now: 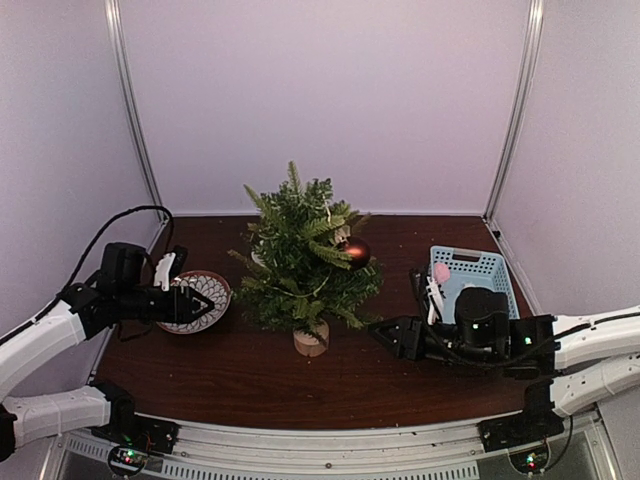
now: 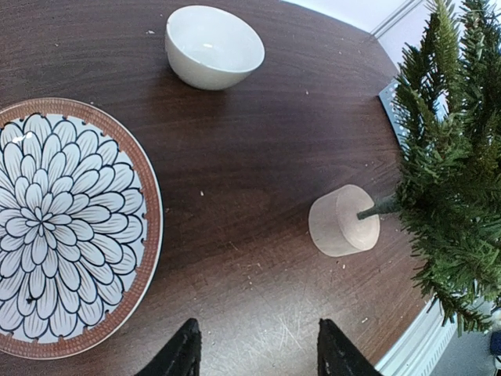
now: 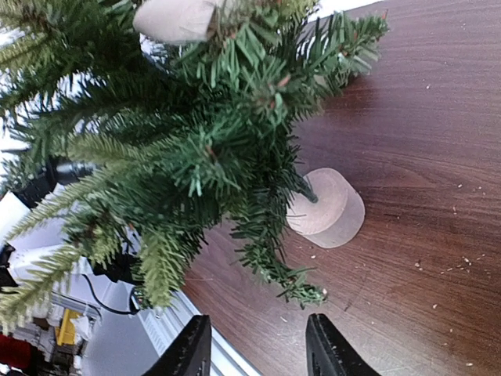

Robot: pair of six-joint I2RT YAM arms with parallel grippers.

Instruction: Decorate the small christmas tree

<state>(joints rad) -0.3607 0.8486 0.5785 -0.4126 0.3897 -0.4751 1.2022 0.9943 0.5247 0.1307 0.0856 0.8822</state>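
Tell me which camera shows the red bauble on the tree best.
Top external: the red bauble hangs in plain sight on the small christmas tree, on its right side. Both wrist views catch the tree's branches and wooden stump, but no bauble.

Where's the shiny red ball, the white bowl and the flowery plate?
Shiny red ball (image 1: pixel 356 252): top view, its middle.
Round white bowl (image 2: pixel 208 73): left wrist view, outer wall.
Round flowery plate (image 2: pixel 66 227): left wrist view, petal pattern.

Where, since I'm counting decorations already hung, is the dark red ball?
In the top view, the dark red ball hangs on the right side of the small christmas tree, among its upper branches, facing the blue basket.
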